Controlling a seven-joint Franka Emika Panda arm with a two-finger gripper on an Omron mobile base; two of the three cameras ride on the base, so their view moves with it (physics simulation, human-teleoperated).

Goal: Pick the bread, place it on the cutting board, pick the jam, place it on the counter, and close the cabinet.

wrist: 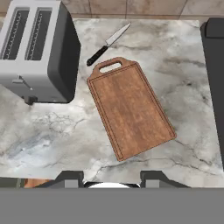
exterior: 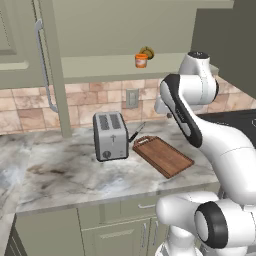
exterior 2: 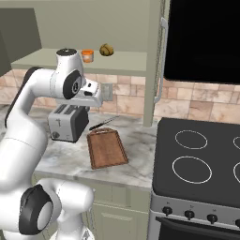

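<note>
The cabinet (exterior: 45,45) stood open, its doors swung wide, one showing a long silver handle (exterior: 44,65) in the left base view and the other door (exterior 2: 154,61) edge-on in the right base view. On its shelf (exterior 2: 122,61) the jam (exterior: 141,60) sat near the front edge, and the bread (exterior 2: 107,49) lay just beside it, a little further back; in the left base view the jar hid a small part of the bun.

Down on the counter (exterior: 60,175) the board (wrist: 130,107) lay bare and askew, its handle cut-out pointing toward the back wall. A knife (wrist: 107,43) lay just beyond that handle end, near the wall, seemingly a little apart from the board. The toaster (exterior: 110,135) stood just beside the board, on the side away from the stove (exterior 2: 201,159), which met the counter's far end.

The arm (exterior: 200,130) rose from the base and bent over the counter, with the hand held above the board and looking straight down on it. The gripper (wrist: 112,177) showed at the bottom of the hand view as two dark fingertips (wrist: 70,177) set well apart, with nothing between them. It was high above the counter, touching nothing, and well below and in front of the shelf that carried the bread and jam.

Below the counter's front edge ran base cabinets (exterior: 115,230) with short handles.
</note>
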